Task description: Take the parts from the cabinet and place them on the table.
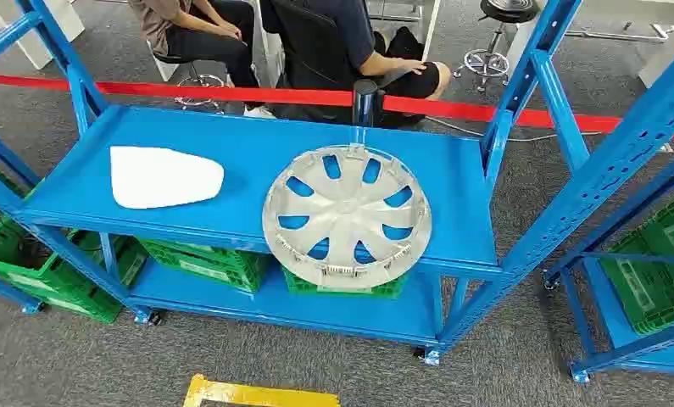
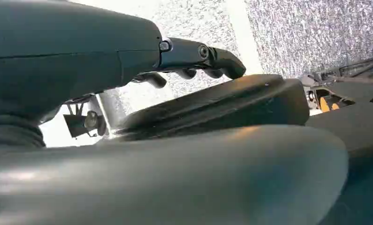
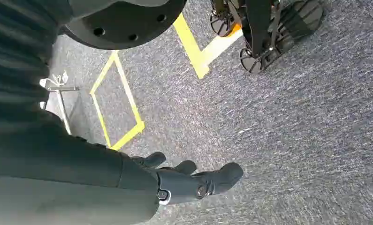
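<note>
A silver wheel cover (image 1: 347, 215) with several blue-showing slots lies on the top shelf of the blue rack (image 1: 257, 153), overhanging its front edge. A white flat panel (image 1: 164, 176) lies on the same shelf to the left. In the left wrist view my left hand (image 2: 194, 58) hangs beside the robot's dark body, fingers apart and holding nothing. In the right wrist view my right hand (image 3: 194, 180) hangs above grey carpet, fingers apart and empty.
Green crates (image 1: 206, 263) sit on the rack's lower shelf and at the far left and right. A second blue rack (image 1: 647, 280) stands at the right. Red barrier tape (image 1: 231, 91) runs behind, with two seated people (image 1: 342, 42) beyond. Yellow floor markings (image 3: 114, 103) lie on the carpet.
</note>
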`<action>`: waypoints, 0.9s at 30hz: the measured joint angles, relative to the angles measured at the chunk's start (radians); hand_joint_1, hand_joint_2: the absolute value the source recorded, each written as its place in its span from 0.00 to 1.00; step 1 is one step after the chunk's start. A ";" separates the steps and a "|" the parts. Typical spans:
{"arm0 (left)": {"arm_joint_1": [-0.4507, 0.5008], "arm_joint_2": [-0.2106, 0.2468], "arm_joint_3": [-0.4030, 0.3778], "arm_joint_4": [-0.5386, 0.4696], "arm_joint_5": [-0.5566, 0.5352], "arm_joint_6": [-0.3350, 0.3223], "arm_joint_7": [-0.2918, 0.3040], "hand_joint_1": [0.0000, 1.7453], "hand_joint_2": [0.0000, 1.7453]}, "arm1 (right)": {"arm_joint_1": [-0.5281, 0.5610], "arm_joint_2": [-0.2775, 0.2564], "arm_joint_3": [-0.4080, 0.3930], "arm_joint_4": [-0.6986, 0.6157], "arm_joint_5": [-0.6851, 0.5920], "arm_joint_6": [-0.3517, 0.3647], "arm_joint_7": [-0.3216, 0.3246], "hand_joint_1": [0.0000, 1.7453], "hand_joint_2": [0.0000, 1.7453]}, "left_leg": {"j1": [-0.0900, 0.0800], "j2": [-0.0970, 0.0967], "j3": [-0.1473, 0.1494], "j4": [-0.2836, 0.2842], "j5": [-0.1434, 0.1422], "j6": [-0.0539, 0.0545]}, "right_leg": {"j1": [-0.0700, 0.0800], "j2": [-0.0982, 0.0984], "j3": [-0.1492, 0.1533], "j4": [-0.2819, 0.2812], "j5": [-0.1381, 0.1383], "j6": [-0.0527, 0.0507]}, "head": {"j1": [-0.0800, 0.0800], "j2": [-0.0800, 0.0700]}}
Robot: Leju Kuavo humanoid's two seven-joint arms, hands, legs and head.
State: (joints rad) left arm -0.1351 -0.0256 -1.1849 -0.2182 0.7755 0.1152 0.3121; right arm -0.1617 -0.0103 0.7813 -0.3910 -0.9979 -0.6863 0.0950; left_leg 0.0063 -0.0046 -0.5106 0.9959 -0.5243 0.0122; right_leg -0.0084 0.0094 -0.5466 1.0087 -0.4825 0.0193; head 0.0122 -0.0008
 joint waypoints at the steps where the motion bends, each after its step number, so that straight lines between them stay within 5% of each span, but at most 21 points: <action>1: 0.000 -0.001 0.000 0.000 0.000 0.000 0.000 0.00 0.00 | 0.001 0.002 -0.005 0.000 0.000 0.000 -0.001 0.00 1.00 | 0.000 0.000 0.000 0.000 0.000 0.000 | 0.000 0.000 0.000 0.000 0.000 0.000 | 0.000 0.000; 13: 0.000 -0.002 -0.002 0.003 -0.002 -0.002 -0.006 0.00 0.00 | 0.042 0.022 -0.110 -0.015 -0.166 0.011 -0.067 0.00 1.00 | 0.000 0.000 0.000 0.000 0.000 0.000 | 0.000 0.000 0.000 0.000 0.000 0.000 | 0.000 0.000; 18: 0.000 -0.009 -0.002 0.004 0.003 0.019 -0.018 0.00 0.00 | 0.041 0.024 -0.156 -0.017 -0.172 0.001 -0.236 0.00 1.00 | 0.000 0.000 0.000 0.000 0.000 0.000 | 0.000 0.000 0.000 0.000 0.000 0.000 | 0.000 0.000; 22: -0.001 -0.014 -0.001 0.005 0.006 0.026 -0.018 0.00 0.00 | 0.016 0.025 -0.185 -0.008 -0.162 0.001 -0.267 0.00 1.00 | -0.001 0.001 0.001 0.000 0.000 0.001 | -0.001 0.000 0.000 0.000 0.001 0.001 | 0.000 0.000; 24: -0.001 -0.017 -0.001 0.005 0.016 0.036 -0.022 0.00 0.00 | 0.003 0.032 -0.202 0.010 -0.146 0.000 -0.378 0.00 1.00 | -0.002 0.000 0.000 0.000 0.001 0.001 | -0.002 0.000 0.000 0.000 0.001 0.001 | 0.001 0.000; 27: -0.002 -0.025 -0.001 0.007 0.037 0.064 -0.031 0.00 0.00 | -0.020 0.042 -0.247 0.080 -0.151 0.000 -0.657 0.00 1.00 | -0.002 0.002 0.017 0.000 0.001 0.002 | -0.002 0.002 -0.013 -0.001 0.002 0.003 | 0.000 0.000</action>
State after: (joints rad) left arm -0.1367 -0.0507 -1.1856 -0.2117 0.8129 0.1792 0.2812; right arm -0.1813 0.0314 0.5342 -0.3107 -1.1489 -0.6867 -0.5624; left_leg 0.0043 -0.0025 -0.4937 0.9964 -0.5234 0.0137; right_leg -0.0101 0.0118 -0.5597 1.0073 -0.4810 0.0218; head 0.0118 -0.0008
